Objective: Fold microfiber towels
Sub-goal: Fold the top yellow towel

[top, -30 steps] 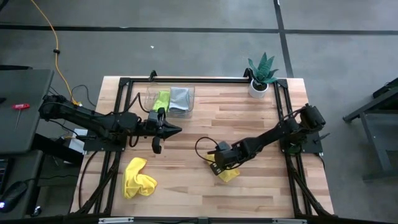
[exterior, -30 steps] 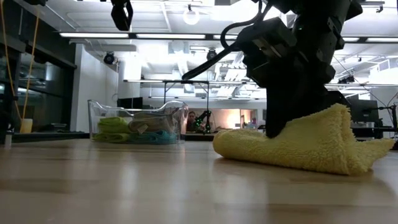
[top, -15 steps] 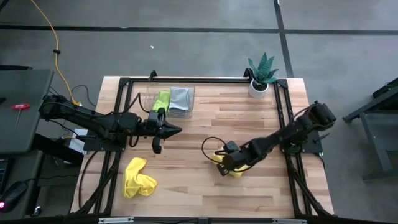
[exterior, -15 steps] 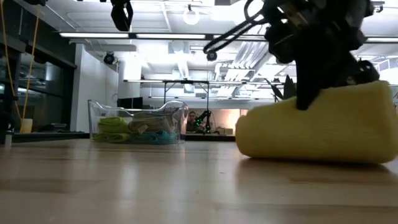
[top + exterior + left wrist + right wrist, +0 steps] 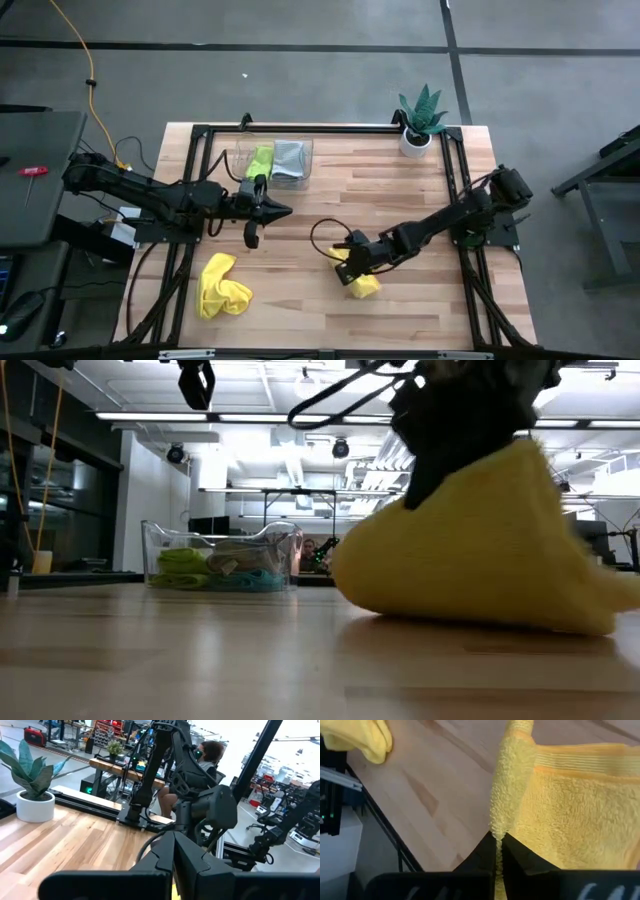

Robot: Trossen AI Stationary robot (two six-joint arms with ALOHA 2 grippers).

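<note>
A yellow microfiber towel [image 5: 363, 284] lies near the table's middle right, with my right gripper [image 5: 349, 262] shut on it; the low view shows this towel [image 5: 470, 550] drawn up into a peak. A second yellow towel [image 5: 222, 287] lies crumpled near the front left, also seen in the right wrist view [image 5: 367, 737]. A lime green towel [image 5: 260, 161] and a grey towel [image 5: 291, 160] lie in the clear tray [image 5: 300, 182]. My left gripper [image 5: 283, 210] is shut, level above the table's left half, touching nothing. My right gripper pinches a fluffy fold of the yellow towel [image 5: 497, 822] between its two fingers; one layer or several, I cannot tell. The fingers slant down from the table's right side. The gripped part is raised, and the towel's lower part [image 5: 480, 615] rests on the table.
A potted plant [image 5: 420, 122] stands at the far right corner. The clear tray [image 5: 220, 555] sits at the far left of centre. A black frame [image 5: 320, 128] runs around the table. Bare wood lies between the two yellow towels.
My right gripper has risen a little with the yellow towel and, in the last half second, gone toward the table's left edge. The towel has changed from a low flat heap to a tall peak, its upper part lifted and its lower part still on the table.
</note>
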